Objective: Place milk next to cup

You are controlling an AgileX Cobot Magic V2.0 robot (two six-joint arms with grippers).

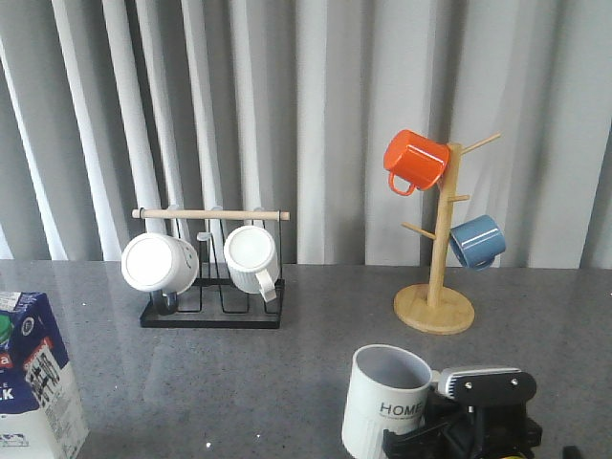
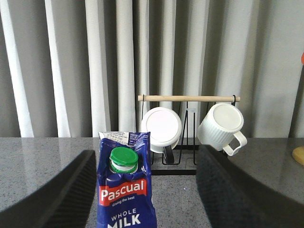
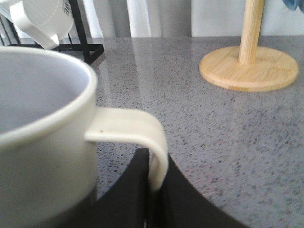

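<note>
Front view shows the milk (image 1: 33, 378) standing upright at the near left edge of the grey table (image 1: 287, 363), well apart from the cup (image 1: 385, 402), which is held tilted near the front on the right side. Just beside the cup's right flank is the right gripper (image 1: 449, 435), its black body touching or almost touching the mug. From the right wrist camera the cup's cream handle (image 3: 137, 135) runs down between the two dark fingers (image 3: 123, 199), which press close on either side of it, so the right gripper is clamped on the cup's handle. From the left wrist camera the milk (image 2: 124, 185) stands between the two wide-spread dark fingers (image 2: 57, 199) of the left gripper (image 2: 142, 204), with clear gaps on both sides; its jaws are parted and not touching the carton. Behind, a black wire rack (image 1: 212, 311) with a wooden bar holds two white mugs (image 1: 160, 262), and a wooden mug tree (image 1: 436, 287) on the right carries an orange mug (image 1: 414, 160) and a blue mug (image 1: 476, 241).
</note>
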